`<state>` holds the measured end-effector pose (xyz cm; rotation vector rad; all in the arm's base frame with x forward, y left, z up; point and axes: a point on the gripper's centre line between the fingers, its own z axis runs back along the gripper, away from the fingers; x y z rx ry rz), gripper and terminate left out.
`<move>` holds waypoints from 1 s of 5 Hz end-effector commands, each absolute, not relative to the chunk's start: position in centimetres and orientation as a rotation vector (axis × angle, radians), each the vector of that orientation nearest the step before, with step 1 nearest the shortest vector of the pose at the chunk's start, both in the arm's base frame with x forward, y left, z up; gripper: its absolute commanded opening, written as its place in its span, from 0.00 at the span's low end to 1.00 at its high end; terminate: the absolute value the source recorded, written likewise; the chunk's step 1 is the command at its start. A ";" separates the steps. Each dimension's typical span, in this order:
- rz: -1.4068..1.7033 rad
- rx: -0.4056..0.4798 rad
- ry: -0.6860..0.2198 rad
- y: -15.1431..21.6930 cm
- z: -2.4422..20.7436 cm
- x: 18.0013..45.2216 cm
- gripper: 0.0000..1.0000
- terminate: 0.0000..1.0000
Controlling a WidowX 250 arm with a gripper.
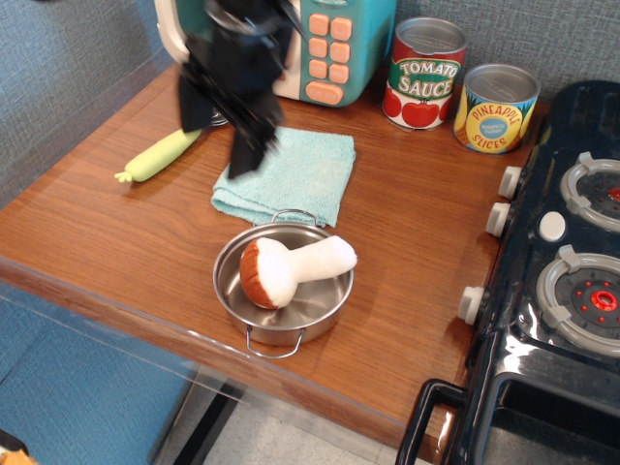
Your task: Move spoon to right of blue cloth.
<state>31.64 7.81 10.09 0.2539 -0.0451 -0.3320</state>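
Steel pot near worktop's front edge holds plush mushroom (lying sideways), gripper blurred toward back-left, can't tell its opening, empty.

Bare wood is lying open right of the blue cloth, reaching to the stove. The pot is crowding the near side, the tomato sauce can and pineapple can the far side.
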 end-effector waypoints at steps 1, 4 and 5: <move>-0.176 0.287 -0.093 16.1 8.5 35.5 1.00 0.00; -0.021 0.260 -0.056 18.7 4.1 36.4 1.00 0.00; -0.003 0.248 -0.058 18.9 3.7 36.2 1.00 0.00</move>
